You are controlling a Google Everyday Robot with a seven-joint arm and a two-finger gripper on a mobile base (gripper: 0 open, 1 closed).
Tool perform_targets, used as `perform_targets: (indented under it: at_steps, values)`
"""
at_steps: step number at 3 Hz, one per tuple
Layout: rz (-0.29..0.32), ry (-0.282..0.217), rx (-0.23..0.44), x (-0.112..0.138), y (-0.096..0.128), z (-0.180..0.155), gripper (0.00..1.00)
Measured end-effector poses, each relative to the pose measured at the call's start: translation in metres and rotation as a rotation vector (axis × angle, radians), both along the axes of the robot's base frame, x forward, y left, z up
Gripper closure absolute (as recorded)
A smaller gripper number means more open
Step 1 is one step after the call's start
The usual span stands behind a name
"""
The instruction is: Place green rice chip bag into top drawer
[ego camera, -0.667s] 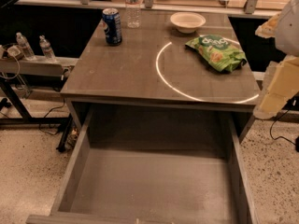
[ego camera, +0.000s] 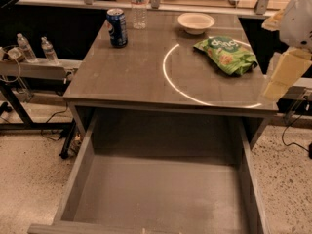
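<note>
The green rice chip bag (ego camera: 226,55) lies flat on the right rear part of the grey tabletop (ego camera: 126,77), logo up. The top drawer (ego camera: 161,199) is pulled out wide under the table's front edge, and its flat bottom is bare. My gripper (ego camera: 282,76) shows as pale yellowish parts under a white arm at the right edge of the view. It hangs beside the table's right side, to the right of the bag and apart from it, and holds nothing that I can see.
A white bowl (ego camera: 196,22) stands behind the bag. A blue soda can (ego camera: 117,27) and a clear water bottle (ego camera: 139,6) stand at the rear left. A bright ring of light (ego camera: 165,74) marks the tabletop. A side rack with small bottles (ego camera: 36,48) and cables stands to the left.
</note>
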State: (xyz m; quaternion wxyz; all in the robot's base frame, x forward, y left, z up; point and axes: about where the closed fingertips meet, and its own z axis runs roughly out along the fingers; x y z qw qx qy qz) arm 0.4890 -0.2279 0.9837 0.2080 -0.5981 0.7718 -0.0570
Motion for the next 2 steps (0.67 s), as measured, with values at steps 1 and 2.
perform_targets:
  at_steps: [1,2]
  values:
    - [-0.054,-0.068,0.062,0.068,-0.022,-0.016,0.0]
    - [-0.147,-0.14,0.164,0.158,-0.041,-0.061,0.0]
